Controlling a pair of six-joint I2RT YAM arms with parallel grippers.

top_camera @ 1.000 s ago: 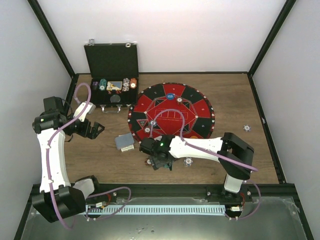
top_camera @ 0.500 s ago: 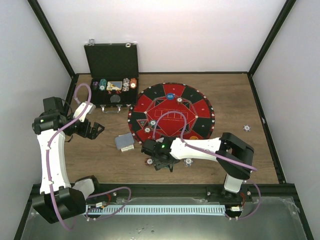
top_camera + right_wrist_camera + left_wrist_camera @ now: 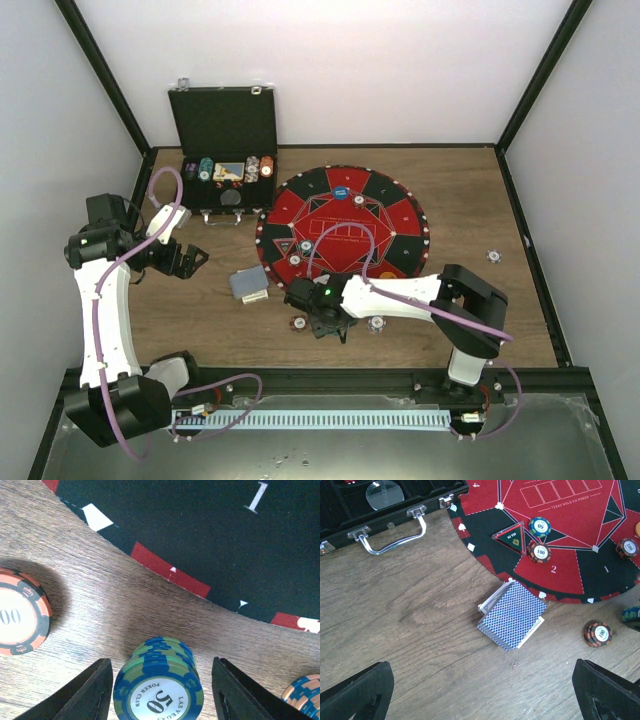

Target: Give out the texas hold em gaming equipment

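Observation:
My right gripper is partly open, its jaws on either side of a short stack of teal chips that stands on the wood just off the mat's near edge; there is a gap on each side. A brown-red chip stack lies to its left, and a white chip to its right. The deck of grey-blue-backed cards lies left of the mat. My left gripper is open and empty over bare wood, short of the cards.
The round red-and-black mat holds a blue button, a teal chip and a brown-red chip. The open black case with chips stands at the back left. A lone white chip lies far right.
My right gripper has come down slightly and its jaws have closed partway. The left arm has not moved.

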